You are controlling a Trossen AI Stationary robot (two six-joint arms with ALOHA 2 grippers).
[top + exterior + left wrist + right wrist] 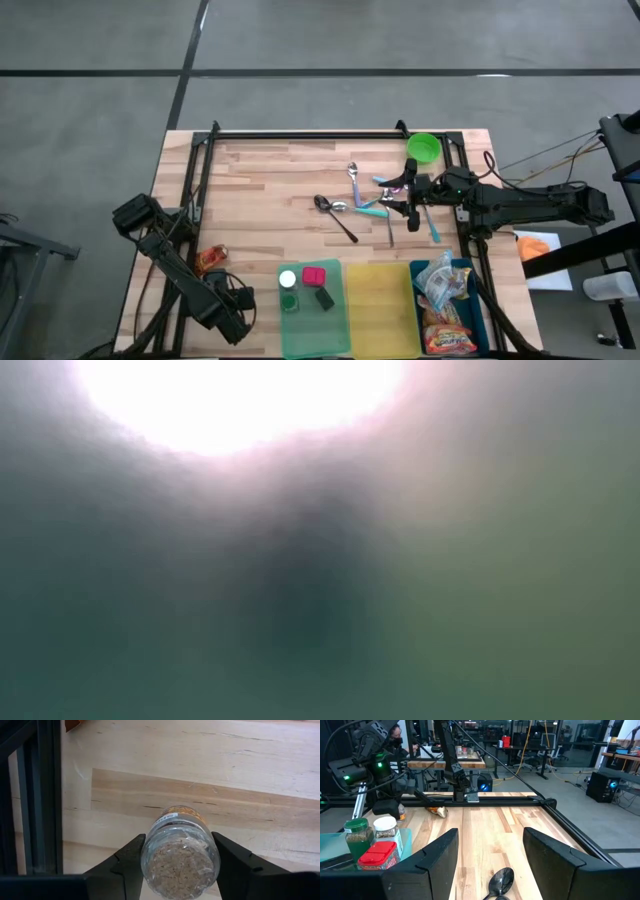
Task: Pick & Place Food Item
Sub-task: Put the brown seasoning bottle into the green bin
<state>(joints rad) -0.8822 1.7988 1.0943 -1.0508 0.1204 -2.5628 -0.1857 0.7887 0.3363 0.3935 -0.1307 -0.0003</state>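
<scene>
Seen from overhead, a pale wooden surface (270, 190) of glued planks sits inside a black metal frame.

At the far left, the left arm folds low over the near-left corner. Its end effector (177, 865) is hidden under the arm from above, but its wrist camera shows the two dark fingers (127, 862) pressed against either side of a small clear plastic spice jar (180, 860) – a round bottle filled with tan, grainy seasoning and wearing an orange label. The jar looks gripped, though the fingers may not be fully tightened yet. Just beside that arm, an orange-red snack packet (210, 260) lies on the wood.

Along the near edge stand three flat trays: a green tray (335, 325) holding two small jars and a red block, a bare yellow tray (380, 305), then a blue tray (417, 300) heaped with crinkly snack bags.

Towards the middle right, glossy metal spoons (340, 215) and coloured cutlery lie scattered. The right end effector (408, 193) hovers there, fingers spread and empty. A round green bowl (424, 148) sits behind it.

The task appears to be at the pick stage – carrying and placing remain. The table-level camera shows only a blur.
</scene>
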